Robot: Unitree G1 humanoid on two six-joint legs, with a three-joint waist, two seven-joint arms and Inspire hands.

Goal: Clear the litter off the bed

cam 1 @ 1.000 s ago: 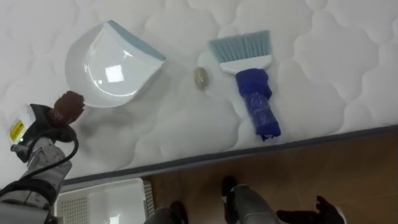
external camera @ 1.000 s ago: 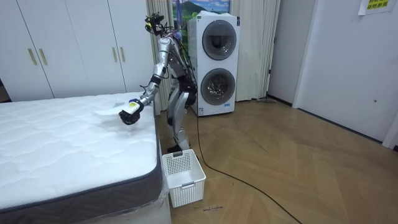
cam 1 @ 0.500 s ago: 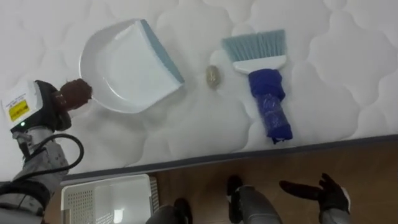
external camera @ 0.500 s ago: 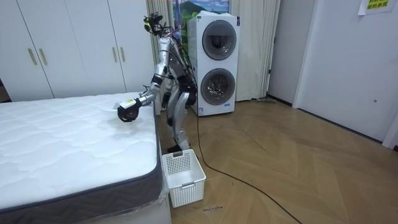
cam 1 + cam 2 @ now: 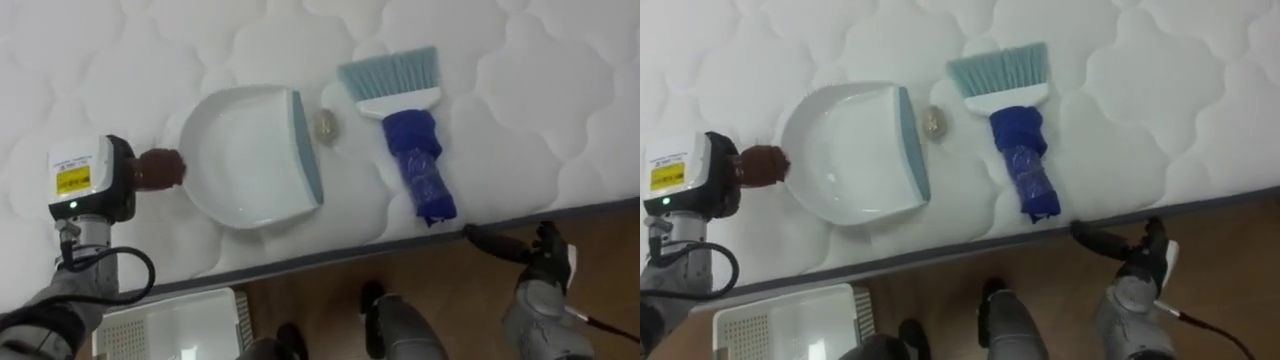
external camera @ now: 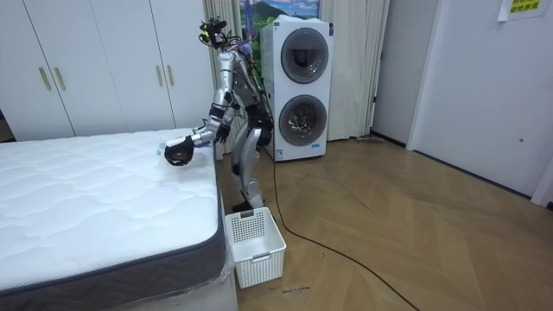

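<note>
**Dustpan held beside a scrap on the bed**

A yellow sticker sits on the white tag at the back of the left hand (image 5: 118, 182), at the left of the eye views; its print is too small to read. In the room view a yellow-green sheet (image 6: 524, 7) hangs on the wall at the upper right, and its writing is also illegible.

The bed (image 5: 560, 100) has a white quilted mattress with a dark band along its edge. On it, left of centre, is a white dustpan (image 5: 245, 155) with a blue-grey lip. Its brown handle runs into the left hand, whose fingers are clenched round it. The lip faces right, just beside a small beige scrap (image 5: 325, 123). On the scrap's other side lies a brush (image 5: 410, 150) with pale blue bristles, a white head and a handle wrapped in blue; nothing holds it.

The right hand (image 5: 535, 255) hangs at the lower right over the wooden floor (image 5: 450, 290), near the bed's edge, fingers released and stretched out. A white basket (image 5: 170, 325) stands on the floor at the lower left.

The robot stands at the bedside, in front of two stacked washing machines (image 6: 302, 91).
</note>
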